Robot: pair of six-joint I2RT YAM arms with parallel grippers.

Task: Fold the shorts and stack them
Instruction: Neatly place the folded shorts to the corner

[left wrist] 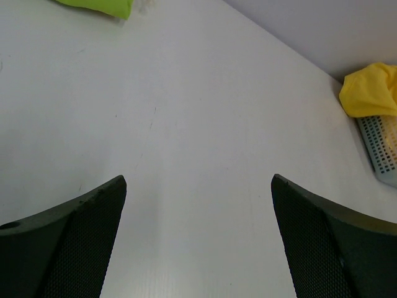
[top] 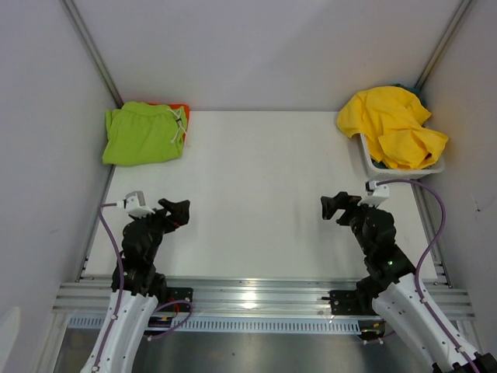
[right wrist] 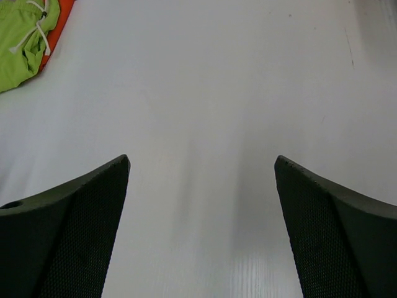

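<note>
The white table (top: 256, 179) runs between side walls, with a broad stretch of its surface lying between two piles. Yellow shorts (top: 392, 124) heap over a white basket (top: 439, 166) in the far right corner. Lime green shorts (top: 144, 136) lie folded in the far left corner, atop orange shorts (top: 181, 107) whose edge alone shows. The left gripper (top: 177, 212) and right gripper (top: 335, 208) hover toward the near edge, well apart, both spread wide and holding nothing.

lime green shorts (top: 144, 136) | orange shorts (top: 180, 106) | yellow shorts (top: 392, 124) | white basket (top: 374, 161) | white table (top: 256, 183)
</note>
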